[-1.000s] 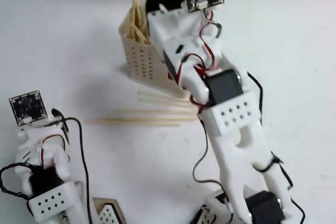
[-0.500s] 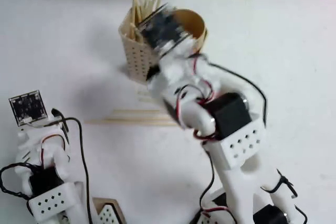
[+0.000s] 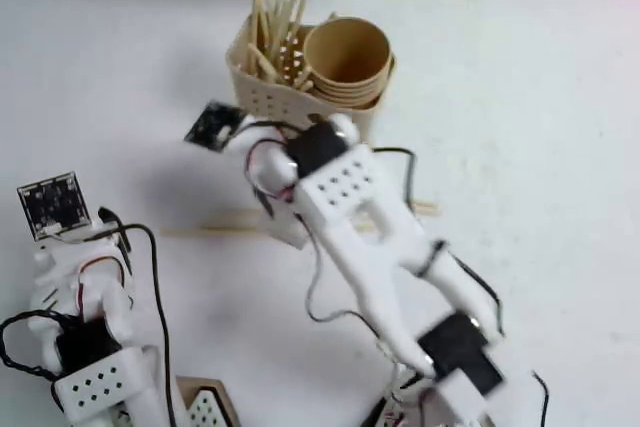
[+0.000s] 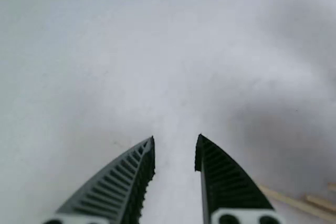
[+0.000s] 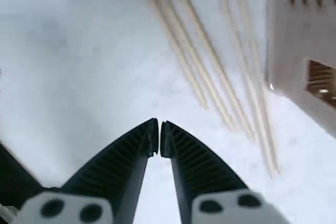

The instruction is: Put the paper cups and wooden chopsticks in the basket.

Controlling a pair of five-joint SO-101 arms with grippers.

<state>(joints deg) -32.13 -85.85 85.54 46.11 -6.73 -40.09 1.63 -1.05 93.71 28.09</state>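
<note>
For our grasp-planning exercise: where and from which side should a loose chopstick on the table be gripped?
Probably near the middle of a chopstick, from straight above, closing across its width: it lies flat on the table, long and thin.

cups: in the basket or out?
In. The cups sit upright, nested, inside the basket, beside some chopsticks.

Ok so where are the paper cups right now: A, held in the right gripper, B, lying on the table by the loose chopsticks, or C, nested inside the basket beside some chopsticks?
C: the paper cups sit nested in the basket next to standing chopsticks, and the right gripper is shut with nothing in it.
</note>
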